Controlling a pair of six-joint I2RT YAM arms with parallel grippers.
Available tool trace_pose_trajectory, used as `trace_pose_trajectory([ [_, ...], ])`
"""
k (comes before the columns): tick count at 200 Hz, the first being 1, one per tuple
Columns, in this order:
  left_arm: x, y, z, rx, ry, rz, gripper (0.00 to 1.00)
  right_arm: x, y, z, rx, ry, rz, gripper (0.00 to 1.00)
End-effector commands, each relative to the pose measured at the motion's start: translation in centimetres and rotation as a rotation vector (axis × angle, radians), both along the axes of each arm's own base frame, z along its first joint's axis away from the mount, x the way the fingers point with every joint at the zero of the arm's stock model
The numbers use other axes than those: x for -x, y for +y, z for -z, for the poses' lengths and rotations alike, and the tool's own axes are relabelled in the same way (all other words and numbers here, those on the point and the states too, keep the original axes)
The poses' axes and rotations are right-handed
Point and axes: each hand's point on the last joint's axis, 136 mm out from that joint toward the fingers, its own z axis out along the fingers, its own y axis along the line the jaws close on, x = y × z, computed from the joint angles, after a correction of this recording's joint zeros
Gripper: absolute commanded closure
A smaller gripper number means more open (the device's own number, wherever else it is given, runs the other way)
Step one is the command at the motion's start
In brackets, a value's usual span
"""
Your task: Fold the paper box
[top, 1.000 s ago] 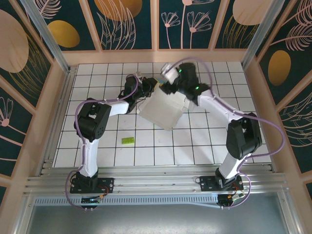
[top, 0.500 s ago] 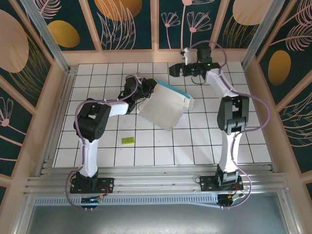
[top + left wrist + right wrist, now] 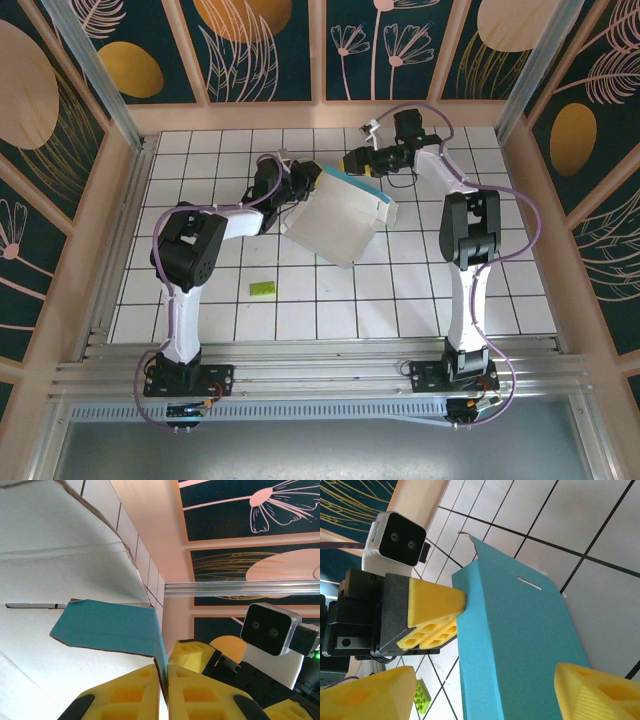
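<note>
Currently the left hand (image 3: pixel 303 180) is clamped on the paper box (image 3: pixel 335 225), pinching its far-left edge. The box sits skewed to the grid of the tiled counter (image 3: pixel 420 290), whitish face up, with a light blue wall showing along its far-right side. In the left wrist view both yellow fingers (image 3: pixel 125 695) are pressed together on the thin card edge, and a blue flap (image 3: pixel 107 625) lies over the white face just above them. The right hand (image 3: pixel 356 160) is spread wide just past the box's far edge; can't tell if it touches. In the right wrist view its pads (image 3: pixel 600 692) stand either side of the blue face, well apart. A small green piece (image 3: pixel 262 288) lies near-left of the box, apart from it.
</note>
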Motion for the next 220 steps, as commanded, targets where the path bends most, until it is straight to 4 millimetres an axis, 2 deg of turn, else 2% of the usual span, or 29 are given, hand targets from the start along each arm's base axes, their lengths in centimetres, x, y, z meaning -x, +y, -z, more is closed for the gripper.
trace_pose_trajectory([
  [1,-0.2,-0.2,0.1,-0.003,-0.001,0.008,0.89,0.8,0.6,1.5,0.004,0.042,-0.029,0.31],
  [41,-0.1,-0.2,0.1,-0.005,-0.001,0.012,0.88,-0.4,0.2,3.1,0.050,0.048,0.021,0.41],
  [84,-0.1,-0.2,0.1,-0.012,-0.001,0.013,0.86,-0.6,0.0,4.0,0.065,0.057,0.041,0.45],
  [115,0.0,0.0,-0.2,-0.026,-0.017,0.008,0.81,-0.8,0.0,4.1,0.067,0.063,0.054,0.50],
  [124,-0.1,0.3,-0.5,-0.043,-0.030,-0.002,0.78,-0.9,0.0,4.0,0.067,0.059,0.055,0.51],
  [136,-0.1,0.5,-0.9,-0.079,-0.052,-0.007,0.58,-1.0,-0.1,4.1,0.072,0.056,0.063,0.52],
  [146,-0.1,0.7,-1.4,-0.112,-0.073,-0.011,0.52,-1.0,-0.1,4.1,0.074,0.057,0.063,0.52],
  [165,-0.1,1.9,-2.1,-0.196,-0.112,-0.034,0.48,-1.1,-0.2,4.2,0.083,0.058,0.069,0.54],
  [199,0.3,5.3,-4.4,-0.392,-0.214,-0.111,0.47,-0.8,-0.3,4.3,0.094,0.057,0.070,0.55],
  [220,0.8,7.7,-5.0,-0.578,-0.286,-0.137,0.49,-0.8,-0.3,4.4,0.098,0.059,0.071,0.56],
])
